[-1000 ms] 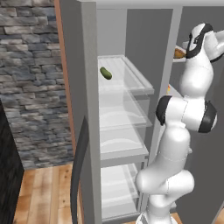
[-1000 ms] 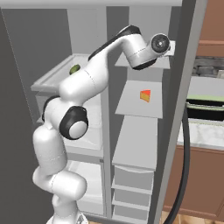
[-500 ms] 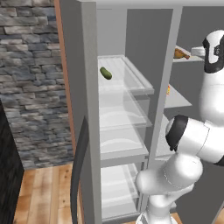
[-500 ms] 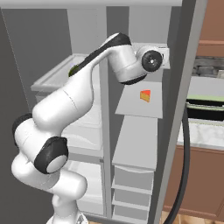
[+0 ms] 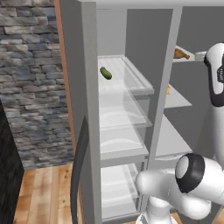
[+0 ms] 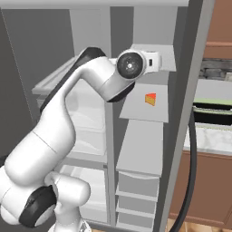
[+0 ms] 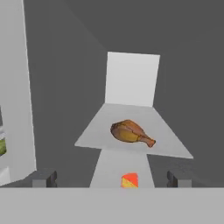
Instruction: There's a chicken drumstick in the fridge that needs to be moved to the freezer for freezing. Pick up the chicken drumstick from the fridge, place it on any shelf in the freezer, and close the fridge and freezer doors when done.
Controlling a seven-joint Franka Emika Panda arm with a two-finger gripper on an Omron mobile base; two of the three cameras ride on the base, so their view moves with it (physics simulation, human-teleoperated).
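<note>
The chicken drumstick [image 7: 131, 132], brown and glossy, lies on the top white shelf [image 7: 173, 148] of the right compartment, straight ahead of my gripper [image 7: 111, 179] and some way beyond it. The two fingertips [image 7: 43, 178] stand wide apart with nothing between them, so the gripper is open. From the left base view the drumstick [image 5: 180, 54] shows at the upper right, just left of my raised wrist [image 5: 216, 74]. The left compartment holds clear glass shelves [image 5: 124, 89].
An orange cheese wedge [image 7: 129, 180] sits on the shelf below the drumstick. A green pickle [image 5: 105, 73] lies on the left compartment's top glass shelf. Both doors stand open: the left door [image 5: 81, 109] and the right door [image 6: 181, 113] with its black handle [image 6: 192, 172].
The arm has shifted slightly, keeping the hand level with the top shelf of the right compartment. The drumstick, cheese and pickle have not moved.
</note>
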